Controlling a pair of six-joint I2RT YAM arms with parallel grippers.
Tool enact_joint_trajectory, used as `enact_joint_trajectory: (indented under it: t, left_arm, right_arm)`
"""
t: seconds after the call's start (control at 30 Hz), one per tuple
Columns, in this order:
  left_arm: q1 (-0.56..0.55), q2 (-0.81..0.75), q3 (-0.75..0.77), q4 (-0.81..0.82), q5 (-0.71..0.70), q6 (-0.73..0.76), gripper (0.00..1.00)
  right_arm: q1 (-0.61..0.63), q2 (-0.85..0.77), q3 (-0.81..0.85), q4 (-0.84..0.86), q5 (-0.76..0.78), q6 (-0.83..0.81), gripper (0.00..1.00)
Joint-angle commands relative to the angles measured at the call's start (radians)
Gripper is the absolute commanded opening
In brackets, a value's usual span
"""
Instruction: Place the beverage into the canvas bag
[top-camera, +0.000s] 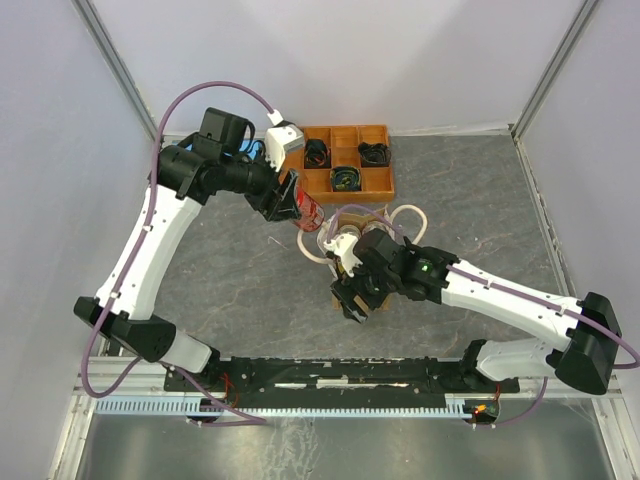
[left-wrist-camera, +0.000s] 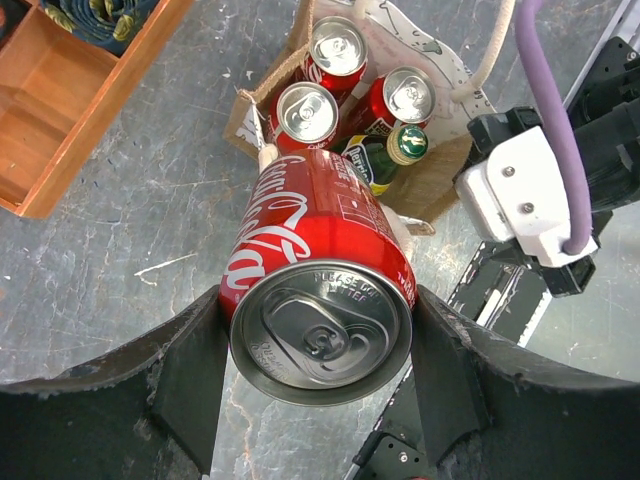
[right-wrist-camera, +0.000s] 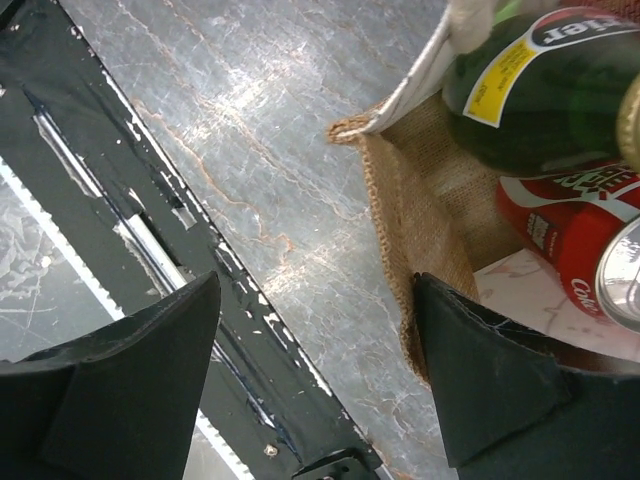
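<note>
Left gripper (left-wrist-camera: 320, 385) has its black jaws clamped on both sides of a glossy red aluminium Coca-Cola can (left-wrist-camera: 320, 255), white script down the side and the silver pull-tab top facing the wrist camera. The can hangs over the grey marbled stone-look surface (left-wrist-camera: 150, 230), far end pointing at the bag, right next to its rim but not inside.

The bag itself: a small boxy tan burlap-weave tote (left-wrist-camera: 250, 112) with a cream printed panel and pale rope-like loop handles (top-camera: 410, 215). Inside it are three more red cans (left-wrist-camera: 305, 110) standing upright with shiny lids, plus a dark green glass bottle (left-wrist-camera: 385, 160) with a gold cap and a yellow label.

Right gripper (right-wrist-camera: 310, 370) has its jaws spread wide, gripping nothing. The bag's coarse frayed wall sits right up against one jaw; can't tell if they touch. The other jaw is short of the black metal rail (right-wrist-camera: 150, 230) at the surface's edge.

Orange wooden compartment tray (top-camera: 390, 165) sits behind the bag, dark coiled stuff in some sections.
</note>
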Motion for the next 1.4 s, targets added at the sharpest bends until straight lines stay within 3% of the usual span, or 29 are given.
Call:
enact_joint_trajectory:
  t: [0.0, 0.2, 0.43, 0.73, 1.0, 1.37]
  left_arm:
    - [0.004, 0.010, 0.061, 0.098, 0.064, 0.025, 0.03]
    - [0.004, 0.032, 0.064, 0.105, 0.080, 0.040, 0.03]
    - [-0.016, 0.063, 0.124, 0.154, 0.114, 0.047, 0.03]
    - [-0.147, 0.119, 0.136, 0.254, 0.066, 0.052, 0.03]
    - [-0.309, 0.165, 0.048, 0.401, -0.064, 0.051, 0.03]
    - [-0.418, 0.217, -0.021, 0.463, -0.166, 0.116, 0.03]
  right_arm:
    - [0.010, -0.015, 0.011, -0.064, -0.087, 0.025, 0.85]
    - [0.010, 0.008, 0.044, -0.115, -0.092, 0.014, 0.84]
    - [0.009, -0.085, 0.097, 0.005, 0.195, 0.039, 0.99]
    - [0.009, -0.213, 0.285, 0.019, 0.488, 0.049, 0.99]
    - [0.010, -0.461, 0.305, -0.051, 0.740, 0.134, 0.99]
    - [0.009, -0.556, 0.305, -0.178, 0.796, 0.206, 0.99]
